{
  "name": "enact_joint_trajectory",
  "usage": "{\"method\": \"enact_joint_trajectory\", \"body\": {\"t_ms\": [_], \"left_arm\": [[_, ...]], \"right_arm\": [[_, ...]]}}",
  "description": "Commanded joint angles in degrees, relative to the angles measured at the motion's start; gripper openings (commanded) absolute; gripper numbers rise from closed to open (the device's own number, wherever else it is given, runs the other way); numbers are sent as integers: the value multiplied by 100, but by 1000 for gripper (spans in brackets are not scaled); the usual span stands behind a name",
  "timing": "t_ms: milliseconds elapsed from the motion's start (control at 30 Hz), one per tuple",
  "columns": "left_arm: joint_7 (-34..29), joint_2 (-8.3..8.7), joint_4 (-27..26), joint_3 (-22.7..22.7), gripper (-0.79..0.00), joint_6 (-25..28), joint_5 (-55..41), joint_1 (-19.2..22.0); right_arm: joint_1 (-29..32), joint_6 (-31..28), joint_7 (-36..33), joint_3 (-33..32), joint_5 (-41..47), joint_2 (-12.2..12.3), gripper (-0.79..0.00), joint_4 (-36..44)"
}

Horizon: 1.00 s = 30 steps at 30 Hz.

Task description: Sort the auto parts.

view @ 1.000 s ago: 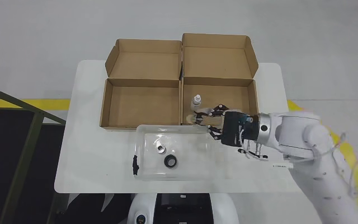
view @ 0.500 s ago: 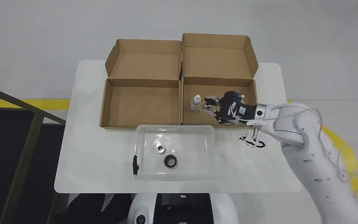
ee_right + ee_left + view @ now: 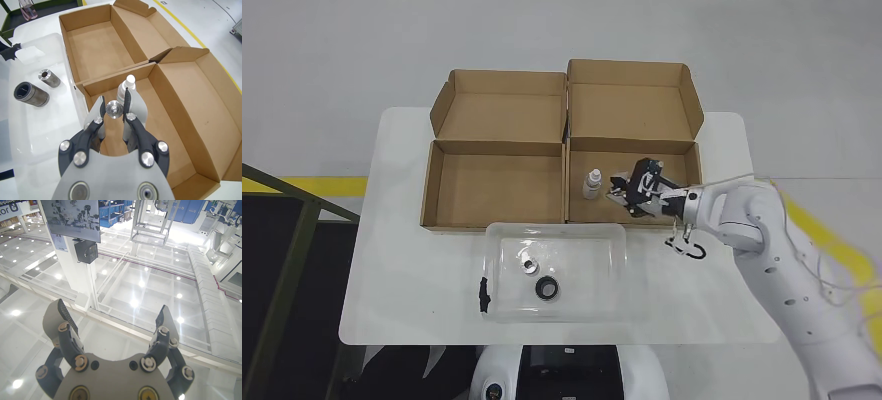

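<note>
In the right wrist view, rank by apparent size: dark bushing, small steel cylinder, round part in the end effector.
Largest: dark bushing. Then small steel cylinder, then round part: the part sits end-on, though nearer the camera.

White table [image 3: 392, 290], rounded corners, centre of the top view. Grey floor [image 3: 342, 50] all round it. Yellow floor line [image 3: 302, 185] at the left edge, mid-height. Dark green metal frame [image 3: 282, 200] at lower left, black surface [image 3: 302, 300] inside it.

Right wrist view: clear bottle of pink liquid [image 3: 28, 11], upright, within the green frame.

Left wrist view: gridded white ceiling [image 3: 160, 279] with round lights. Dark screen [image 3: 71, 219] on a white column [image 3: 62, 262], black box [image 3: 86, 252] just beneath the screen. Blue panels [image 3: 187, 211] farther off.
</note>
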<state>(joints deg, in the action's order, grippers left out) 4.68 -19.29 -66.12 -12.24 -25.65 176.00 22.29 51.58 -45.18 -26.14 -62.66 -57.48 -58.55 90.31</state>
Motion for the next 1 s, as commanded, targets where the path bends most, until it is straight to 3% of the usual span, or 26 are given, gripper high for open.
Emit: {"method": "enact_joint_trajectory", "body": {"t_ms": [0,767,800,867,967], "left_arm": [[0,0,0,0,0,0,0,0],[0,0,0,0,0,0,0,0],[0,0,0,0,0,0,0,0],[0,0,0,0,0,0,0,0],[0,0,0,0,0,0,0,0]], "right_arm": [[-40,34,12,67,-11,-17,-785,-109],[-610,372,198,763,-161,-272,-785,-1469],[-621,386,201,780,-172,-280,-748,-1494],[-646,405,201,802,-199,-292,-536,-1524],[-669,390,194,822,-211,-305,-456,-1565]]}}
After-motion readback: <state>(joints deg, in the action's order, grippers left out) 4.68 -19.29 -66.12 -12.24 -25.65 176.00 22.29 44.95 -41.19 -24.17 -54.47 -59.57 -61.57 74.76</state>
